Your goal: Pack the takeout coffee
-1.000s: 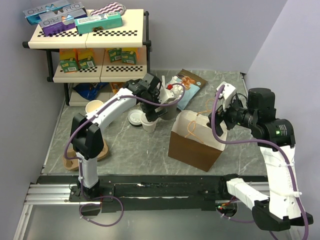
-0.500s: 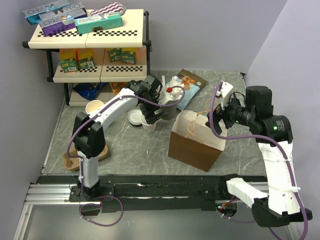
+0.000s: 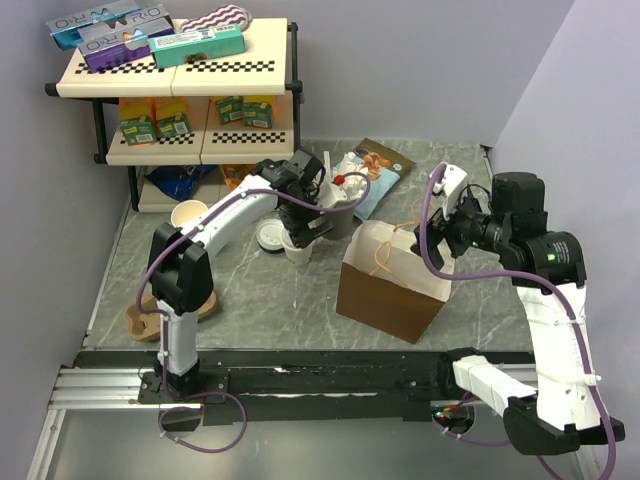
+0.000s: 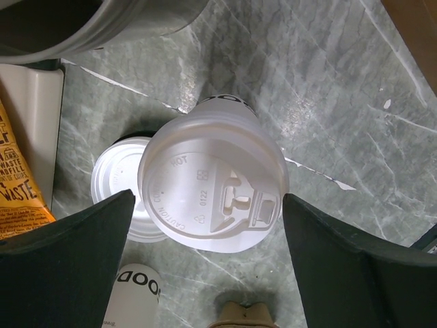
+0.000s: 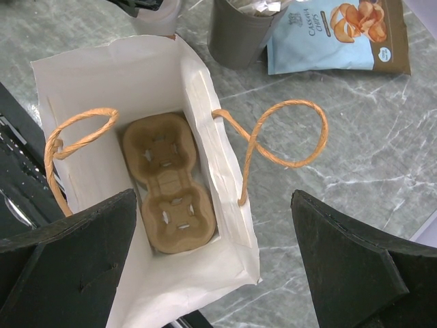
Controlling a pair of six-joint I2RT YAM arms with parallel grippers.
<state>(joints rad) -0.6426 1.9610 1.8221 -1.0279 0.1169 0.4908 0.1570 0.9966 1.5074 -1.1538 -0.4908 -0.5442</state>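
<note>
The takeout coffee (image 4: 212,181), a small off-white paper cup with a white sip lid, stands upright on the marble table (image 3: 250,290). My left gripper (image 4: 208,198) hangs open just above it, one dark finger close to each side of the lid. From above, that gripper (image 3: 305,228) covers part of the cup (image 3: 297,250). My right gripper (image 5: 213,198) is open and empty above the open brown paper bag (image 3: 385,290). A cardboard cup carrier (image 5: 167,181) lies at the bag's bottom.
A grey straw holder (image 3: 345,205) stands just behind the cup, with a chips bag (image 3: 380,170) beyond. Loose white lids (image 4: 119,184) lie left of the cup. A stack of paper cups (image 3: 188,213) and a shelf rack (image 3: 170,100) stand at the back left.
The right arm has barely moved above the bag's mouth. The left gripper has edged slightly over the cup and stays around its lid.
</note>
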